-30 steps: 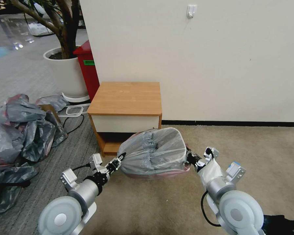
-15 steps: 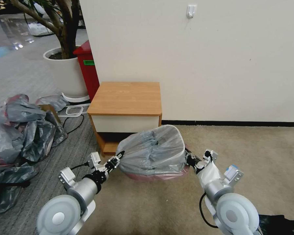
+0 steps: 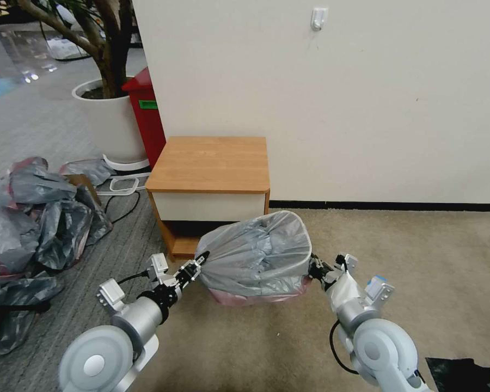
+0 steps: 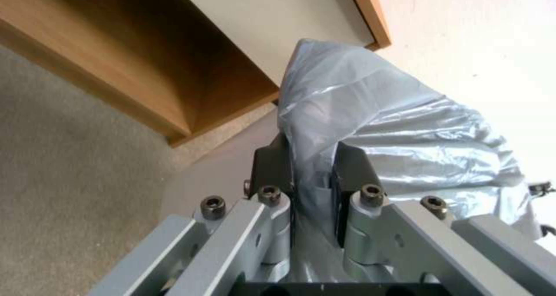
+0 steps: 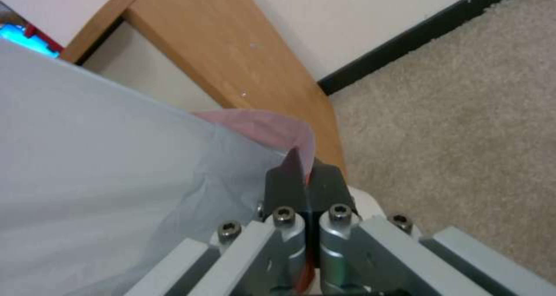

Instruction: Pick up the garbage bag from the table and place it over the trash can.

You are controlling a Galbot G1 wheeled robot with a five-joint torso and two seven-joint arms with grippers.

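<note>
Head view has my left end effector [image 3: 201, 258] and right end effector [image 3: 313, 266] each clamped on the garbage bag [image 3: 256, 256]; overstretching it across the trash can [image 3: 256, 295] risks tearing.

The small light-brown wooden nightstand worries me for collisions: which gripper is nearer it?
Left. The left gripper sits just before the nightstand's lower shelf; the right gripper is off past its right corner.

Cream wall [image 3: 365, 98], black baseboard [image 3: 386, 206], beige carpet [image 3: 419, 256], potted tree [image 3: 111, 117].
</note>
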